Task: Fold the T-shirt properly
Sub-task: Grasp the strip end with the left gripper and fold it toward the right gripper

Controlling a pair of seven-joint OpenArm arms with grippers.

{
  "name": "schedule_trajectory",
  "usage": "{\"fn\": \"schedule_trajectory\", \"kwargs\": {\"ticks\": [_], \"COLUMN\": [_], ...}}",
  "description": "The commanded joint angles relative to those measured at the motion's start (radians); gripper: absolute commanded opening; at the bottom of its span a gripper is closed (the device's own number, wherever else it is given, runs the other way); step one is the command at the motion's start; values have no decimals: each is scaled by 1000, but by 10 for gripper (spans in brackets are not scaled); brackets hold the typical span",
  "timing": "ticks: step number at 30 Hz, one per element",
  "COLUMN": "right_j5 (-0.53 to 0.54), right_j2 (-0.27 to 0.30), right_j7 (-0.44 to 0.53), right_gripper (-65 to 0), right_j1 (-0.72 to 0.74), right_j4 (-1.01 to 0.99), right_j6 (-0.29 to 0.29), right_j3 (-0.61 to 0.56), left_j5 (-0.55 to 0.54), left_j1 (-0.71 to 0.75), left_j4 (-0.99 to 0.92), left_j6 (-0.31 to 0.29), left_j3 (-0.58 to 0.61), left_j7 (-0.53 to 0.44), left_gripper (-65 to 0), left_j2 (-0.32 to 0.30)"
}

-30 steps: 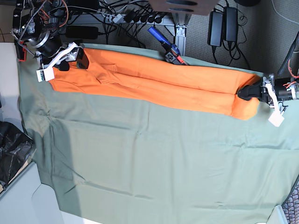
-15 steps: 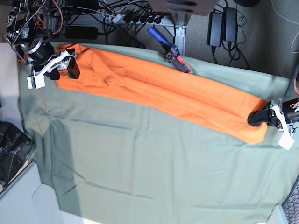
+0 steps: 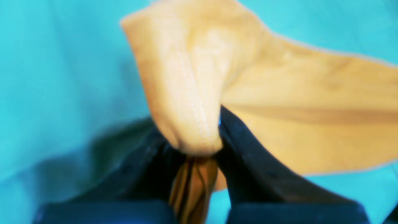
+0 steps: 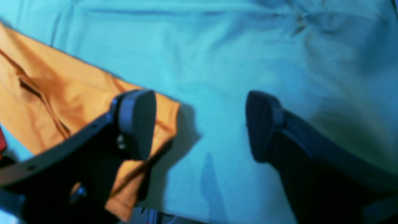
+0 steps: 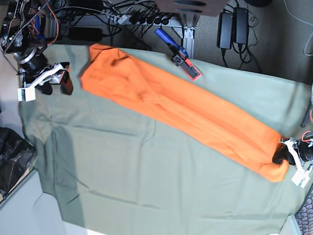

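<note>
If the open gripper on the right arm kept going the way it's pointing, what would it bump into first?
Probably the green table cover. The right gripper points at bare cloth between its open fingers; the T-shirt lies off to one side, behind one finger. Depth is unclear.

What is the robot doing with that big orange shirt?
It is folding the T-shirt, which lies in a long narrow strip across the grey-green table cover. The left gripper is pinching one end of the shirt, with the cloth bunched between its fingers. The right gripper is wide open beside the other end and holds nothing. So one arm has the shirt and the other is free.
</note>
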Motion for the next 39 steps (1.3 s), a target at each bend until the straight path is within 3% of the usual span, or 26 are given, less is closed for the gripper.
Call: {"fn": "schedule_trajectory", "kwargs": {"ticks": [1, 5, 10, 14, 21, 24, 26, 35, 36, 39], "right_j5": [6, 6, 6, 6, 6, 7, 6, 7, 6, 7], "right_j2": [19, 18, 18, 18, 18, 18, 18, 18, 18, 18], "right_j7": [20, 21, 17, 21, 21, 22, 22, 29, 29, 29], "right_gripper": [-207, -207, -207, -207, -207, -207, -207, -207, -207, -207], "right_j1": [5, 5, 2, 5, 2, 3, 2, 3, 3, 3], "right_j4": [14, 14, 14, 14, 14, 14, 14, 14, 14, 14], "right_j6": [102, 102, 102, 102, 102, 102, 102, 102, 102, 102], "right_j3": [12, 12, 12, 12, 12, 12, 12, 12, 11, 11], "left_j5": [0, -24, -23, 35, 190, 190, 189, 177, 177, 186], "left_j1": [-46, -54, 56, 123, 124, 124, 125, 125, 125, 125], "left_j4": [-2, 46, 320, 470, 470, 470, 470, 470, 470, 470], "left_j6": [-8, -8, -8, -8, -8, -8, 30, 33, 37, 50], "left_j3": [14, 103, 195, 256, 333, 363, 380, 405, 405, 405], "left_j7": [-19, 29, 29, 29, 35, 47, 59, 70, 70, 70], "left_gripper": [-650, -650, -650, -650, -650, -650, -650, -650, -645, -508], "left_j2": [-18, -18, -13, 37, 154, 168, 175, 211, 212, 213]}}
